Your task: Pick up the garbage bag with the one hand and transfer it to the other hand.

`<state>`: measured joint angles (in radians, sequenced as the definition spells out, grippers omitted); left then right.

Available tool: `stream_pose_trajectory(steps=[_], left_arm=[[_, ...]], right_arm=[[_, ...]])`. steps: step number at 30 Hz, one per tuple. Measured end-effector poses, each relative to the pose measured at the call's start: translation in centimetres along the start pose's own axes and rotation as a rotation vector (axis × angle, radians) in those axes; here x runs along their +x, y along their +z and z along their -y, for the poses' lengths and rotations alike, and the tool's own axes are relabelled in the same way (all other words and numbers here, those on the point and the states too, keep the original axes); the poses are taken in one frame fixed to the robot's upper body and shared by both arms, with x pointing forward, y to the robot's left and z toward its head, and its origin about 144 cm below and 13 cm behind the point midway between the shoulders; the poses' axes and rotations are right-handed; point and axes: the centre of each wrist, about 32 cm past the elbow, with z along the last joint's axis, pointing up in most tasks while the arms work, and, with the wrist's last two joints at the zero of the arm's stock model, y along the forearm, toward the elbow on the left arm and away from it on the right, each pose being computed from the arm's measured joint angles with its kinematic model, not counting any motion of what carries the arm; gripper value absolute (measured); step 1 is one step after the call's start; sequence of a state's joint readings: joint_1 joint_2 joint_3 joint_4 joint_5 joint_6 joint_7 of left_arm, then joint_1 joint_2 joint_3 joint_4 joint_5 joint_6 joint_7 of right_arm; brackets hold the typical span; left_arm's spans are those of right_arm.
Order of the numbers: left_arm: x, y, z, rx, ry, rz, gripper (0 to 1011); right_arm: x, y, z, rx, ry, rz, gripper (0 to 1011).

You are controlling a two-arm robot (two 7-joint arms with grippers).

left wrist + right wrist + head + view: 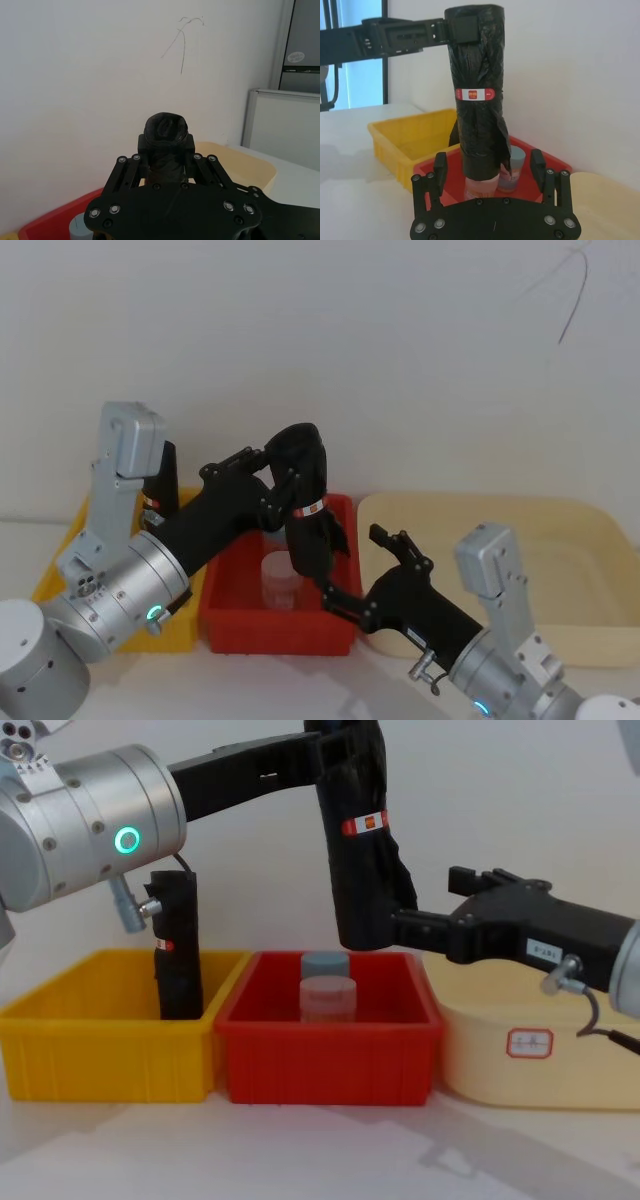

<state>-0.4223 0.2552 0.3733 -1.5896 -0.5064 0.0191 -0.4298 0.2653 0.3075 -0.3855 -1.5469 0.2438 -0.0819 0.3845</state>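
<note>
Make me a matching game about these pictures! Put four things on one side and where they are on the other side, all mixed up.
Things
1. garbage bag
2. other black roll
3. clear jar
4. right claw

Places
A. standing in the yellow bin
B. sitting in the red bin
C. held up high, gripped near its top by the left claw
D. open, just to the right of the garbage bag's lower end

Pairs: 1-C, 2-A, 3-B, 4-D

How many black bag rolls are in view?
2. One roll, in the left gripper above the red bin, right gripper open at its base; the other roll upright in the yellow bin. Bin walls may hide more.
</note>
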Motion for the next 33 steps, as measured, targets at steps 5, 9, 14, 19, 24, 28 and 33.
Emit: stream_pose_trajectory(steps=[5,9,14,19,24,28,33], left_arm=[[0.0,0.0,0.0,0.0,0.0,0.0,379],[0.0,0.0,0.0,0.0,0.0,0.0,379],[0.0,0.0,0.0,0.0,0.0,0.0,379],[0.0,0.0,0.0,0.0,0.0,0.0,379],[0.0,0.0,0.0,0.0,0.0,0.0,379],[0.0,0.0,0.0,0.0,0.0,0.0,379],[0.0,0.0,0.0,0.0,0.0,0.0,379]], right_arm=[[0.2,-0.2,-0.8,-0.004,0.007,0.007,999],[0.3,-0.4,-1.2,-0.008,0.013,0.009,1000],[0.4,-0.7,-2.0,-0.015,0.021,0.008,1000],[0.6,-1.0,-2.8,-0.022,0.024,0.007,1000],[0.8,-1.1,-3.6,-0.026,0.025,0.008,1000],[0.9,-1.2,-4.1,-0.028,0.024,0.008,999],[1.0,-0.9,-4.7,-0.038,0.02,0.011,1000]])
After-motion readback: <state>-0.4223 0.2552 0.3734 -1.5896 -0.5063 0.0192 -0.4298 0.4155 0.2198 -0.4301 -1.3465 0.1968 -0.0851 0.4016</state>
